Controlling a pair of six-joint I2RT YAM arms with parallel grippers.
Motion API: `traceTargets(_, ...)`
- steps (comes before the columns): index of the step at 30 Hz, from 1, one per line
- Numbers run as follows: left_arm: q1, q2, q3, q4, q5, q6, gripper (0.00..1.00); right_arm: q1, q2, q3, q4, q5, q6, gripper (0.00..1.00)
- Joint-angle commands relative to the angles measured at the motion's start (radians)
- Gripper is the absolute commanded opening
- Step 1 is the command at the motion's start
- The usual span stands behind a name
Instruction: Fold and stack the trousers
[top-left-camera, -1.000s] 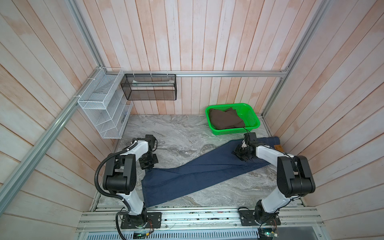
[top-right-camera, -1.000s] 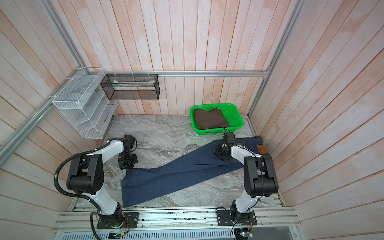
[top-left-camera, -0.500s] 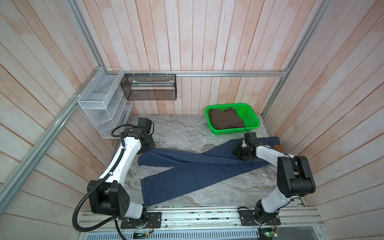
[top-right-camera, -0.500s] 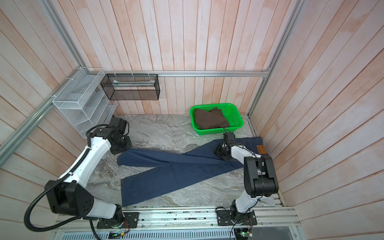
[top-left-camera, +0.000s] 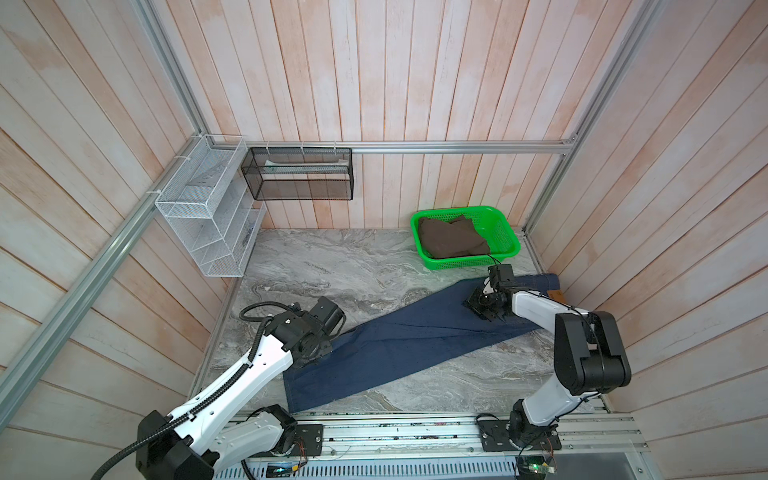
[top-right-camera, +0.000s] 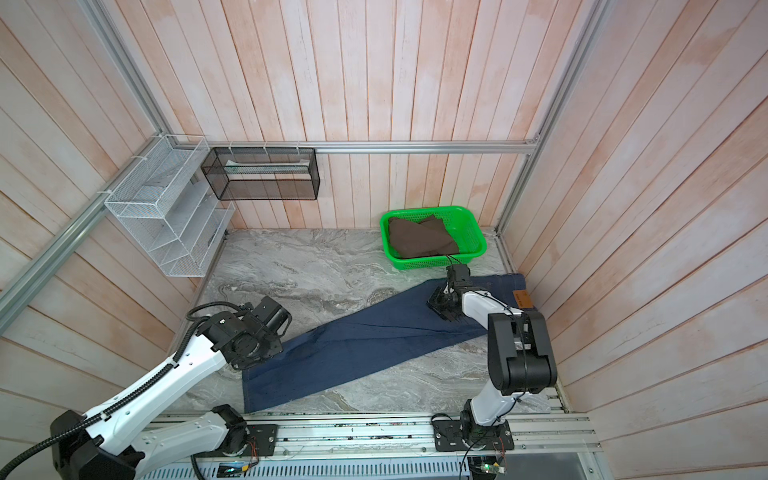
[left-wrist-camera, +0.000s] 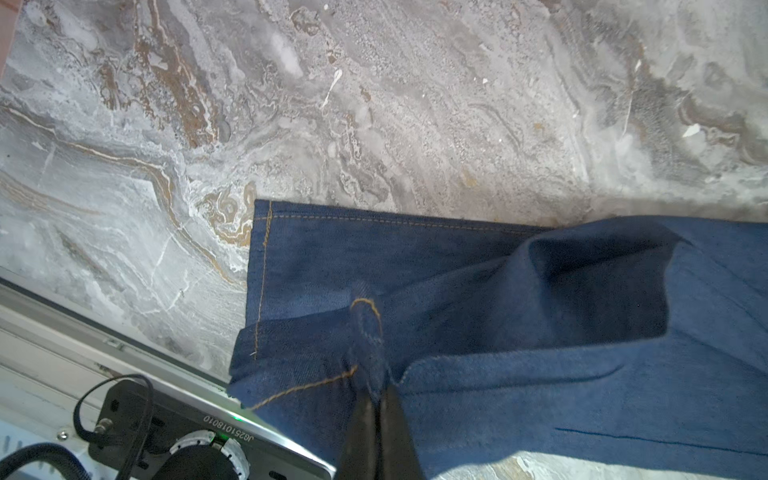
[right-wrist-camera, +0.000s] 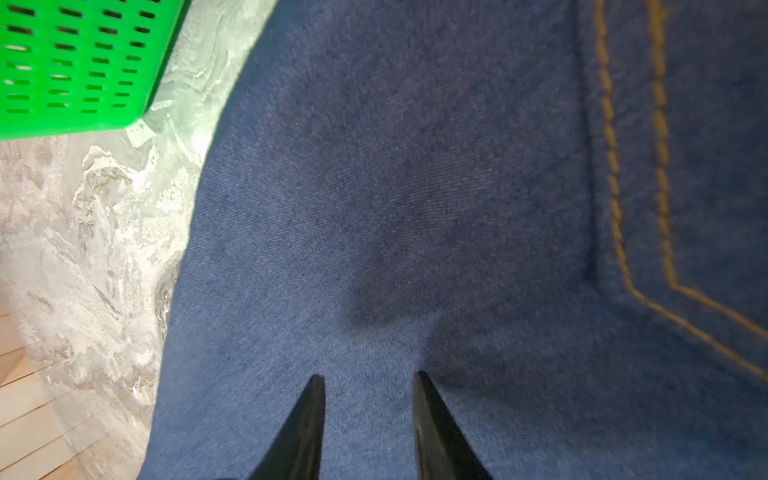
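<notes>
Trousers (top-left-camera: 415, 340) lying slantwise across the marble table (top-left-camera: 353, 266), waistband with its tan patch (top-right-camera: 523, 298) near the green basket (top-left-camera: 509, 249) and hems toward my left arm's side: dark navy denim with orange-tan stitching, mostly flat, puckered where it is held. My left gripper (left-wrist-camera: 376, 399) is clamped on the upper leg's hem, just above the lower leg's flat hem; my right gripper (right-wrist-camera: 368, 378) rests narrowly parted jaws on the seat, holding nothing. I judge the leg-on-leg fold nearly made but not laid down, with the crosswise folds and stacking left
</notes>
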Motion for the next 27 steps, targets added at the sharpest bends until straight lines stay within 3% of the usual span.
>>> traceTargets(1,-0.084,-0.014,-0.037,-0.093,-0.067,-0.264,0.0,0.007,0.0,0.006,-0.005,-0.011,0.0,0.36)
traceTargets(10,-0.383,0.08,-0.079,-0.223,-0.077,-0.574,0.0,0.007,0.005,0.011,-0.015,-0.009,-0.012,0.35)
traceTargets(16,-0.471,0.131,-0.067,-0.198,-0.048,-0.585,0.01,0.021,0.002,0.028,-0.031,-0.003,-0.018,0.35)
traceTargets(23,-0.487,-0.002,-0.125,-0.116,0.011,-0.597,0.38,0.052,-0.001,0.048,-0.055,0.004,-0.036,0.35)
traceTargets(27,-0.487,-0.078,-0.131,-0.086,0.009,-0.604,0.48,0.073,-0.001,0.06,-0.071,0.014,-0.042,0.35)
